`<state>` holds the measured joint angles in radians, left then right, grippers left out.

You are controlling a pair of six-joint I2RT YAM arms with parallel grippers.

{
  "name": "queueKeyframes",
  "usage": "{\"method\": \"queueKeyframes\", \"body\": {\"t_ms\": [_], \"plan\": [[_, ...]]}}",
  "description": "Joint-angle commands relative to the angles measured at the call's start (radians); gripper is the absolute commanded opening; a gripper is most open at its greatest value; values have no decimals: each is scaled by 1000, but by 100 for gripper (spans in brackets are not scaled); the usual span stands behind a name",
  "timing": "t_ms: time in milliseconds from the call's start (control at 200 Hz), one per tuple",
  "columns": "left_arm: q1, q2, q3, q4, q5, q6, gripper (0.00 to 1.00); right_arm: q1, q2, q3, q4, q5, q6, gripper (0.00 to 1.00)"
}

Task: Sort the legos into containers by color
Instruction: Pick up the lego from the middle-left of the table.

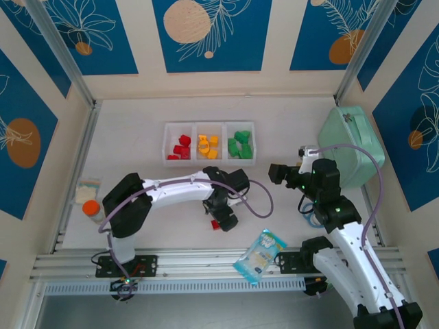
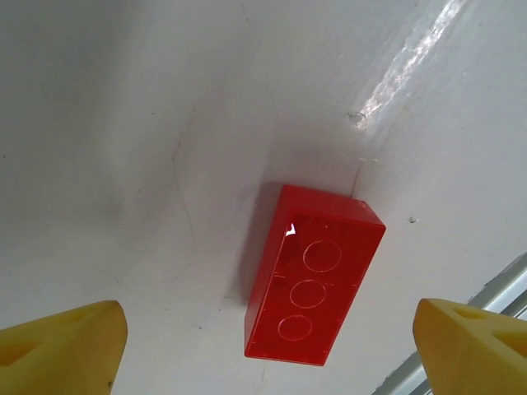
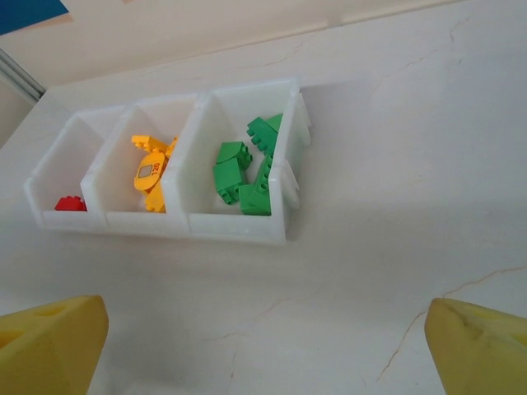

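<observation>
Though small overhead, red lego [image 2: 313,276], three studs

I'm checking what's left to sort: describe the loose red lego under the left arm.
The red lego is a glossy plastic oblong block, three rings in a row on its upturned face. It lies flat on the white table, alone, between the open left gripper's yellow fingers, which don't touch it.

Top external camera: high, facing steeply down over the whole white counter [image 1: 137,130]. Left wrist camera: straight down, close above a red rectangular plastic brick [image 2: 313,276]. Right wrist camera: oblique, farther from three joined white plastic bins [image 3: 239,229]. Top view shares both.
</observation>
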<state>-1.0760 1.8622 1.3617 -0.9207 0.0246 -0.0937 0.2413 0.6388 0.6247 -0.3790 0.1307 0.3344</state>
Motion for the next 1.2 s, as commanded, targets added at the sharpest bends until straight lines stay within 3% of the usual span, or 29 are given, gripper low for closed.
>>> {"method": "queueKeyframes", "body": {"t_ms": [0,280,625,735,815,935,1075,1196], "plan": [[-4,19,17,-34,9,29,85,-6,24,1,28,-58,6,99],[-9,33,-54,19,94,14,75,-9,60,-1,49,-65,-1,99],[-13,100,-47,37,82,-14,68,-19,56,-3,35,-52,4,99],[-12,126,-42,29,56,-39,49,-26,65,-9,48,-72,4,99],[-12,131,-47,29,38,-61,44,-31,72,-10,48,-78,5,99],[0,93,-63,40,-38,-131,24,-35,75,-5,42,-82,5,99],[66,7,-110,74,-43,-187,21,-36,78,-8,47,-85,4,99],[182,-136,-136,97,-76,-220,19,-38,75,-11,47,-89,4,99]]}}
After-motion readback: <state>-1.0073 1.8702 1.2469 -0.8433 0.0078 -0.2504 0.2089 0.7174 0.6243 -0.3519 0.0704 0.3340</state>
